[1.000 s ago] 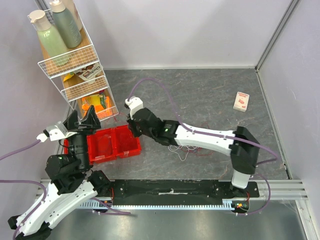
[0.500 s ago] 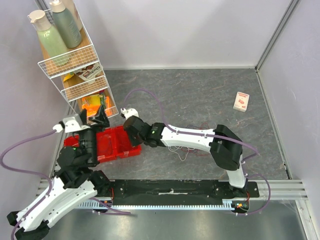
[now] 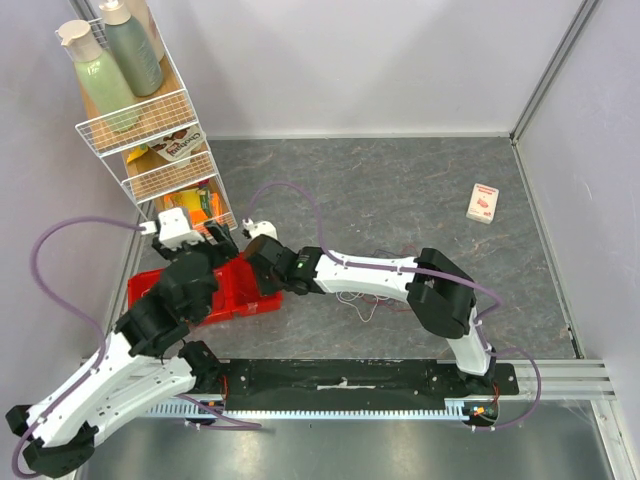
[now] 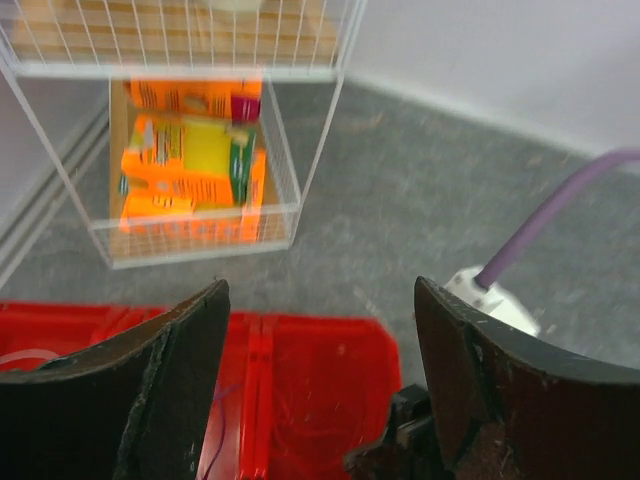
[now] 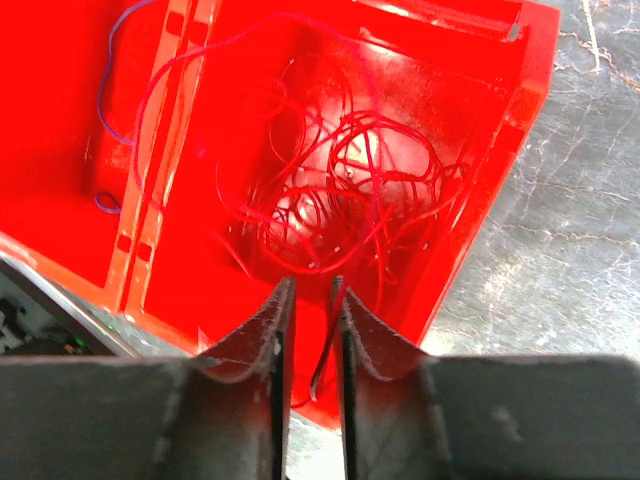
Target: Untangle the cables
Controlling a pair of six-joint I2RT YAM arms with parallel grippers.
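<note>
Two tools: your right tool (image 5: 310, 286), barely parted bottom centre, hovers over the red bin (image 5: 502, 150) holding cables (image 5: 350, 190) (drop-off, probably); left tool (image 4: 320, 290) wide, empty.

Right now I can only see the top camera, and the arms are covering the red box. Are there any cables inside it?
Observer: Yes. The right wrist camera shows a knot of red cables lying in one half of the red box.
Operator: Is the right claw squeezing them?
Observer: No. The right claw hangs over that half with its fingers a narrow gap apart, above the knot and not clamped on it.
Operator: What about the left claw?
Observer: The left wrist camera shows the left claw wide open, with nothing between its fingers.
</note>
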